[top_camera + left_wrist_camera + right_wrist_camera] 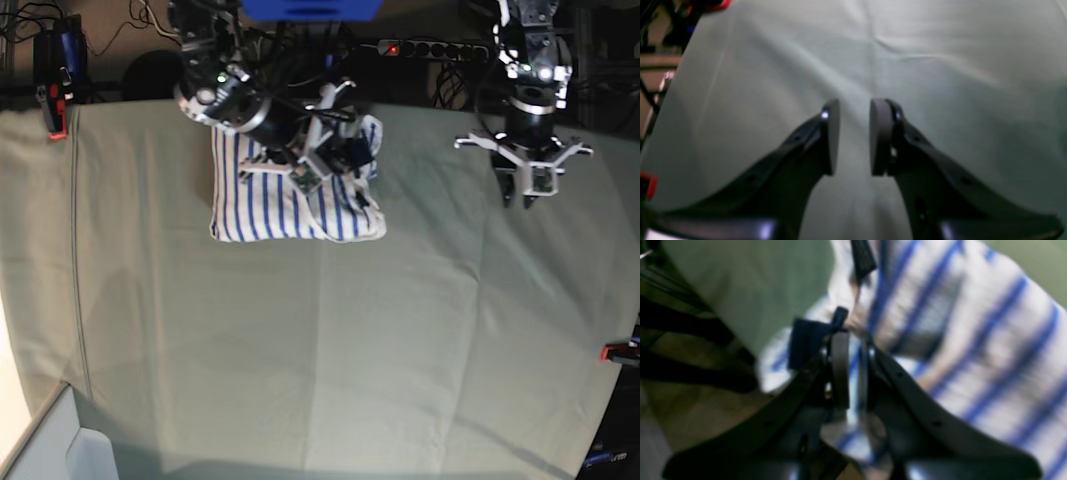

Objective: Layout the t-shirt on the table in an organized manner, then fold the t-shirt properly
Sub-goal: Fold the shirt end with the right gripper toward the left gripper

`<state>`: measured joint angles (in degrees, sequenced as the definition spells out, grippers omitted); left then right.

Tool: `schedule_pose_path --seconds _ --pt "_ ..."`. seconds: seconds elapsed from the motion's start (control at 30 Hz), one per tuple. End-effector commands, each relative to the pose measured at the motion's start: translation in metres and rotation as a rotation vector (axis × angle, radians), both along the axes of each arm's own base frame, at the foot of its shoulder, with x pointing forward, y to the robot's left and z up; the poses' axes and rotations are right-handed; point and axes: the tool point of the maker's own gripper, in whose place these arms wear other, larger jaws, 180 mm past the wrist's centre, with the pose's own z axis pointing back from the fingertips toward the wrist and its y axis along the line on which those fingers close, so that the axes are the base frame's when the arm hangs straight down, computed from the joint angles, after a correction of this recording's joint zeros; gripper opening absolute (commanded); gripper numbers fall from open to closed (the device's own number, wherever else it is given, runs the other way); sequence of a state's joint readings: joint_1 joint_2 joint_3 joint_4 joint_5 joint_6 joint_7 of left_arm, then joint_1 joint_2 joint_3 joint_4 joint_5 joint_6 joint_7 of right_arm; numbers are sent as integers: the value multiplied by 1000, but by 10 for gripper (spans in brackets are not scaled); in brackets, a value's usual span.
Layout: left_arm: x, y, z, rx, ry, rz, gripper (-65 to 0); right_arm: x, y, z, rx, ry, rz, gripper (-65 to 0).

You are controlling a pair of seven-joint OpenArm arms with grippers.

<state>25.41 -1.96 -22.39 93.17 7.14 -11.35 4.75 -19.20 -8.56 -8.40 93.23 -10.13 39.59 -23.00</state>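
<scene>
The t-shirt (270, 205), white with thin blue stripes, lies bunched into a rough rectangle at the far middle-left of the table (350, 340). My right gripper (345, 160) reaches over its right edge. In the right wrist view the right gripper (853, 366) is shut on a fold of the t-shirt (957, 340), with striped fabric pinched between the pads beside a dark blue tab (805, 343). My left gripper (520, 195) hangs over bare table at the far right, well away from the shirt. Its pads (880, 133) stand a narrow gap apart, nothing between them; left gripper (854, 133) is mostly shut.
Red clamps sit on the table's edges at the far left (55, 120) and near right (620, 350). In the left wrist view, red clamps (648, 185) mark the table's left edge. Cables and a power strip (430, 47) lie behind the table.
</scene>
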Motion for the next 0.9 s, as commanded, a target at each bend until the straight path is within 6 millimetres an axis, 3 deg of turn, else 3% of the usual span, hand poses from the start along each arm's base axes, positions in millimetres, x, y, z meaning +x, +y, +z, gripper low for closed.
schedule_pose_path --seconds 0.0,0.23,0.43,0.5,0.57,0.77,0.87 --pt "1 8 10 3 -26 19 -497 8 11 13 44 -35 2 -594" --pt "-6 29 7 -43 -3 99 -497 9 29 17 65 -50 53 -594" --pt "-5 28 7 -48 -4 99 -497 25 3 71 58 -203 -26 -594" --pt "-4 27 7 -50 -7 96 -497 30 -13 80 41 -231 -69 -594" --pt "-3 26 8 -51 -10 96 -497 35 -31 78 16 -234 -114 -594" --pt "0 22 13 -58 -26 95 -497 46 -70 44 -33 -162 -210 -595" --pt "6 3 22 -70 -49 42 -497 49 -85 29 -48 -126 -247 -595"
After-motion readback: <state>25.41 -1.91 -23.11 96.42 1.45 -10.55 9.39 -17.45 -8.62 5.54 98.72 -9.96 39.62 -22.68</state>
